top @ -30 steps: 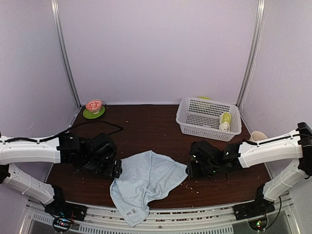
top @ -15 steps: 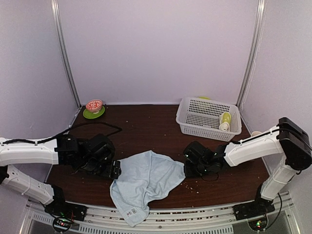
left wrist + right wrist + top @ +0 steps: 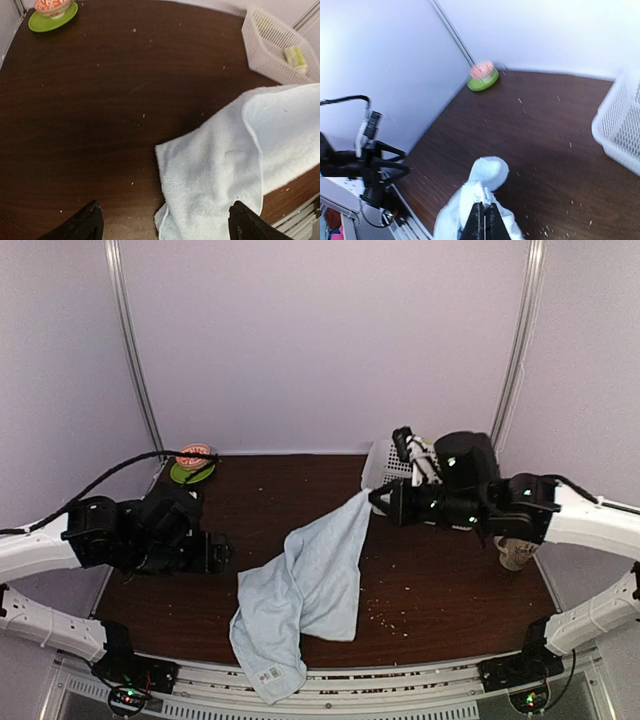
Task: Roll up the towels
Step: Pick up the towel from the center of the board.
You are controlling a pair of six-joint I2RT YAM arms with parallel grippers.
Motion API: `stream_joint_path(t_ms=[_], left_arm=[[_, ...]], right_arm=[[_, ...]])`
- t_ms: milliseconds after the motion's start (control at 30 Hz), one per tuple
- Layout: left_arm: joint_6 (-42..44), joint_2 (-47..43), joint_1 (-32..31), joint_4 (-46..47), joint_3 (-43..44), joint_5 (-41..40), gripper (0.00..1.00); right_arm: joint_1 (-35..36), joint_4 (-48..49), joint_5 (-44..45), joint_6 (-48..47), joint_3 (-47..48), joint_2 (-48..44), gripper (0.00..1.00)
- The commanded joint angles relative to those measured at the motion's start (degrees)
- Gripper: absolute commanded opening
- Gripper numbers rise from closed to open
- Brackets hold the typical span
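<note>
Dark table (image 3: 300,490). Green towel (image 3: 295,57) sits rolled in basket (image 3: 270,45): judged done. Pale-blue towel (image 3: 310,580) is unrolled, its corner pinched in the closed right gripper (image 3: 485,217). Left gripper (image 3: 213,552) gapes wide, empty.

L arm (image 3: 45,548) low, jaws wide; R arm (image 3: 580,518) high, jaws shut.

Bare tabletop (image 3: 275,502) lay open from the centre toward 12 and 10 o'clock. The pale-blue towel (image 3: 310,585) slanted from the clamped right fingers (image 3: 479,222) near 1 o'clock down to a heap at 6 o'clock, splitting the middle. A white basket (image 3: 272,47) blocked 1 o'clock and a green saucer (image 3: 190,474) 11 o'clock. The left fingers (image 3: 82,227), spread wide, stood at 8 o'clock, clear of the cloth.
</note>
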Motion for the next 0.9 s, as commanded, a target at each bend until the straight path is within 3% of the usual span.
stream_joint_path(t_ms=[0,300,533,667,867], left_arm=[[5.2,-4.7,0.5,2.8,2.7,-7.1,0.89],[14.6,-1.2,0.5,15.8,-1.0,5.1,0.88],[17.6,6.0,-1.5,13.1,-0.5,13.4,0.84],[14.4,4.9,-6.0,9.9,-3.8,14.8,0.82],[9.0,7.0,-19.4,9.3,-4.9,13.8,0.75]], right_arm=[[0.2,-5.0,-2.8,-8.4,5.4,-8.5,0.0],[0.2,-6.4,2.1,-4.2,-5.8,-17.1,0.0],[0.2,-7.1,4.3,-1.7,-8.7,-19.7,0.0],[0.2,-9.4,7.9,-1.2,-11.5,-21.6,0.0],[0.2,-10.2,9.8,0.6,-17.7,-24.6,0.0]])
